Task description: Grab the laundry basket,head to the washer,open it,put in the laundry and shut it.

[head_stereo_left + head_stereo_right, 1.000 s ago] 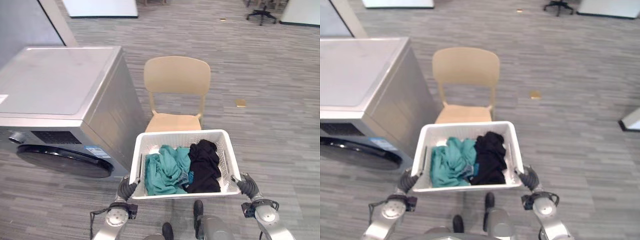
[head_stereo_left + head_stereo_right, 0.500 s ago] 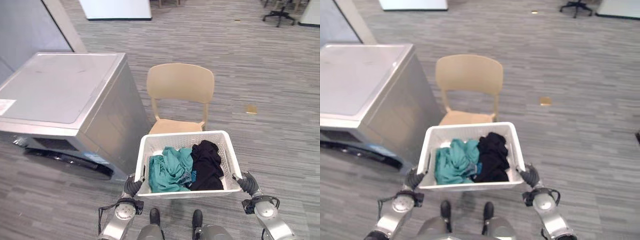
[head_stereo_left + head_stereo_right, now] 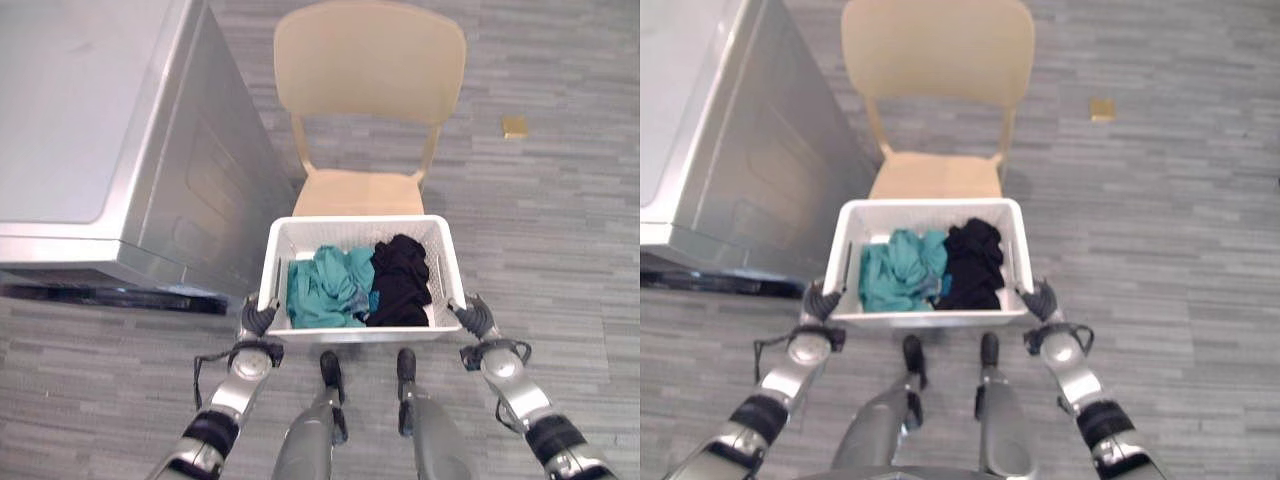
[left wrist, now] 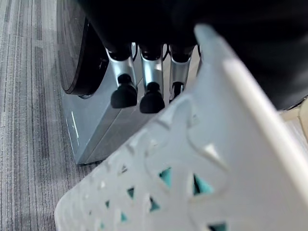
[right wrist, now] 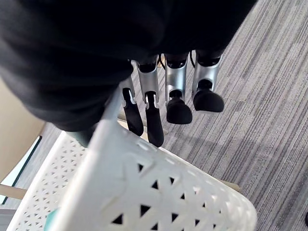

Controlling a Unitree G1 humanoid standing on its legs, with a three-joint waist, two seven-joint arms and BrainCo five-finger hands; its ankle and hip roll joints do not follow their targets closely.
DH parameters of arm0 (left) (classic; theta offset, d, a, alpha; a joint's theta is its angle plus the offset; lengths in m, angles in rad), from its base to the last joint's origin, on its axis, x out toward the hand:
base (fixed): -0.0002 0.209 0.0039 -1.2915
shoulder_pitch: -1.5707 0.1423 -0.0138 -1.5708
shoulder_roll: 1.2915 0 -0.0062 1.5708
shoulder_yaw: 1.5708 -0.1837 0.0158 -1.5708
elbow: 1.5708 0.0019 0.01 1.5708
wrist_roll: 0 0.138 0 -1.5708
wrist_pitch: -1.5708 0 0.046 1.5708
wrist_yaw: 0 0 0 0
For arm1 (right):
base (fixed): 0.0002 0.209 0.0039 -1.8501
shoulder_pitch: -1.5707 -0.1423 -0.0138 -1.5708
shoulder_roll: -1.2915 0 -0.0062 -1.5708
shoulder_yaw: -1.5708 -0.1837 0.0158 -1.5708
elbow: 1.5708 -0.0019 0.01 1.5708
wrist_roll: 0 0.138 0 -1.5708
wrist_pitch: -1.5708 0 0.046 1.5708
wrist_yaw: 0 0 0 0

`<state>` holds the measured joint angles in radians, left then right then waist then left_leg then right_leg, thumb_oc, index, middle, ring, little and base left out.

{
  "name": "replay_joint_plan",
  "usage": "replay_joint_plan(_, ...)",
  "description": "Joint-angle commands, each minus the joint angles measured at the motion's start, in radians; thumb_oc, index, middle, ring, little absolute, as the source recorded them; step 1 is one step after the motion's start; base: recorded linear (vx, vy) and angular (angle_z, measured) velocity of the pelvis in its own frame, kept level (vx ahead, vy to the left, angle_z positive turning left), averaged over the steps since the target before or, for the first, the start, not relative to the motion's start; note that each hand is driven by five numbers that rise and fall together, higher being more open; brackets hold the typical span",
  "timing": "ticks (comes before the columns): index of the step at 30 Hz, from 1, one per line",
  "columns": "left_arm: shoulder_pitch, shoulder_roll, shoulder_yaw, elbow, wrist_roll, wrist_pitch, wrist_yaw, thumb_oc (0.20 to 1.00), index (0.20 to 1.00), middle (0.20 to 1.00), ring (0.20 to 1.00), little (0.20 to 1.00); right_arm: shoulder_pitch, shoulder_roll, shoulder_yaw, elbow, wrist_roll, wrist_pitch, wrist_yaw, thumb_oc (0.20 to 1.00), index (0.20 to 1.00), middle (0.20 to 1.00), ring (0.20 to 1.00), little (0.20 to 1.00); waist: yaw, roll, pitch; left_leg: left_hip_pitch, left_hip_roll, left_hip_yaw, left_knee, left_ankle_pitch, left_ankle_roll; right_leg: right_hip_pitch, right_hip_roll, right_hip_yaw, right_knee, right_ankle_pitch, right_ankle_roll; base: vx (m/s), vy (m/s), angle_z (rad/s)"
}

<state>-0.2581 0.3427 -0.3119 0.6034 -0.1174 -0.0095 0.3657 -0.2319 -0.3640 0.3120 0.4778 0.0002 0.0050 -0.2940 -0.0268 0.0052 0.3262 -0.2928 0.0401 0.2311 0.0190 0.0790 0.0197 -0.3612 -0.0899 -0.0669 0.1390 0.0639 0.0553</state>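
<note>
Fingers of left hand and right hand slanted down beside the white perforated plastic laundry basket's end walls, pressed against them, carried clear of the floor with teal cloth and black cloth. Judged grabbed and nearly at the silver front-loading washer; door looked shut, loading not begun.

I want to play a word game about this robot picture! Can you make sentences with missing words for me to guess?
The white basket holds two heaps of laundry: one teal, one ____.
Just beyond the basket stands a tan ____.
The silver washer is on the robot's ____ side.
The left hand and right hand carry the ____ between them.

Missing words: black; chair; left; basket
</note>
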Motion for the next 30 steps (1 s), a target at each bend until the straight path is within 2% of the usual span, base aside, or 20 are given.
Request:
replay_joint_plan(1,-0.15,-0.027,-0.043,0.016,-0.054,-0.133,0.055,0.2,0.2,0.2,0.2,0.2,-0.114,0.061,0.089,-0.033,0.063,-0.094,-0.028,0.2,0.2,0.2,0.2,0.2,0.002,-0.043,-0.019,-0.07,0.002,-0.052,0.129,-0.123,-0.042,0.033,-0.023,0.022,-0.03,-0.047,0.059,0.04,0.044,-0.09)
replay_joint_plan(5,-0.37,-0.013,-0.08,0.2,-0.092,-0.138,0.116,0.2,0.2,0.2,0.2,0.2,-0.297,0.103,0.154,0.094,0.105,-0.1,-0.078,0.2,0.2,0.2,0.2,0.2,0.002,-0.052,0.031,-0.128,-0.008,-0.055,0.139,-0.106,-0.042,-0.025,-0.03,0.021,-0.029,-0.023,0.068,-0.05,0.048,0.0)
replay_joint_plan(12,-0.472,0.01,-0.097,0.251,-0.096,-0.144,0.141,0.209,0.209,0.209,0.209,0.209,-0.409,0.117,0.192,0.176,0.134,-0.103,-0.088,0.2,0.2,0.2,0.2,0.2,0.008,-0.059,0.057,-0.143,-0.009,-0.063,0.137,-0.098,-0.045,-0.042,-0.039,0.015,-0.038,-0.004,0.074,-0.02,0.005,-0.02)
replay_joint_plan(13,-0.479,0.01,-0.098,0.258,-0.101,-0.144,0.142,0.598,0.598,0.598,0.598,0.598,-0.423,0.118,0.196,0.186,0.142,-0.103,-0.086,0.216,0.216,0.216,0.216,0.216,0.01,-0.059,0.061,-0.144,-0.011,-0.063,0.136,-0.096,-0.046,-0.044,-0.04,0.014,-0.04,-0.002,0.075,0.0,0.0,0.0)
replay_joint_plan(14,-0.494,0.011,-0.102,0.265,-0.103,-0.143,0.145,1.0,1.0,1.0,1.0,1.0,-0.433,0.121,0.199,0.192,0.152,-0.104,-0.084,0.589,0.589,0.589,0.589,0.589,0.011,-0.059,0.063,-0.146,-0.013,-0.063,0.136,-0.095,-0.047,-0.045,-0.042,0.013,-0.042,0.0,0.074,0.0,0.0,0.0)
replay_joint_plan(15,-0.512,0.013,-0.097,0.283,-0.111,-0.14,0.146,1.0,1.0,1.0,1.0,1.0,-0.453,0.123,0.205,0.208,0.156,-0.102,-0.089,1.0,1.0,1.0,1.0,1.0,0.012,-0.057,0.065,-0.145,-0.013,-0.064,0.132,-0.092,-0.048,-0.047,-0.042,0.012,-0.044,0.003,0.075,-0.02,0.005,0.04)
replay_joint_plan(19,-0.509,0.015,-0.085,0.272,-0.11,-0.142,0.159,1.0,1.0,1.0,1.0,1.0,-0.443,0.13,0.194,0.202,0.169,-0.106,-0.098,1.0,1.0,1.0,1.0,1.0,0.013,-0.056,0.067,-0.14,-0.014,-0.063,0.129,-0.09,-0.05,-0.043,-0.043,0.011,-0.048,0.005,0.076,0.0,-0.001,0.04)
replay_joint_plan(23,-0.349,0.005,-0.029,0.115,-0.092,-0.148,0.167,1.0,1.0,1.0,1.0,1.0,-0.3,0.128,0.157,0.13,0.183,-0.11,-0.077,1.0,1.0,1.0,1.0,1.0,0.019,-0.049,0.063,-0.107,-0.017,-0.068,0.119,-0.095,-0.048,-0.013,-0.044,0.007,-0.054,0.0,0.073,0.03,-0.002,0.0)
replay_joint_plan(24,-0.321,0.008,-0.018,0.087,-0.079,-0.147,0.169,1.0,1.0,1.0,1.0,1.0,-0.266,0.12,0.145,0.113,0.181,-0.112,-0.069,1.0,1.0,1.0,1.0,1.0,0.02,-0.048,0.058,-0.099,-0.018,-0.069,0.117,-0.097,-0.048,-0.005,-0.044,0.006,-0.055,-0.001,0.072,0.01,-0.027,0.03)
replay_joint_plan(25,-0.211,0.032,0.038,-0.03,-0.036,-0.144,0.163,1.0,1.0,1.0,1.0,1.0,-0.162,0.081,0.076,0.039,0.176,-0.118,-0.049,1.0,1.0,1.0,1.0,1.0,0.02,-0.047,0.045,-0.085,-0.018,-0.057,0.112,-0.075,-0.041,0.01,-0.049,-0.003,-0.063,0.019,0.066,0.01,-0.032,0.05)
replay_joint_plan(30,-0.046,0.073,0.137,-0.197,0.014,-0.143,0.106,1.0,1.0,1.0,1.0,1.0,-0.042,0.008,-0.04,-0.063,0.139,-0.124,-0.023,1.0,1.0,1.0,1.0,1.0,0.027,-0.039,0.021,-0.04,-0.017,-0.064,0.097,-0.079,-0.042,0.053,-0.044,-0.01,-0.077,0.014,0.066,0.04,-0.034,0.01)
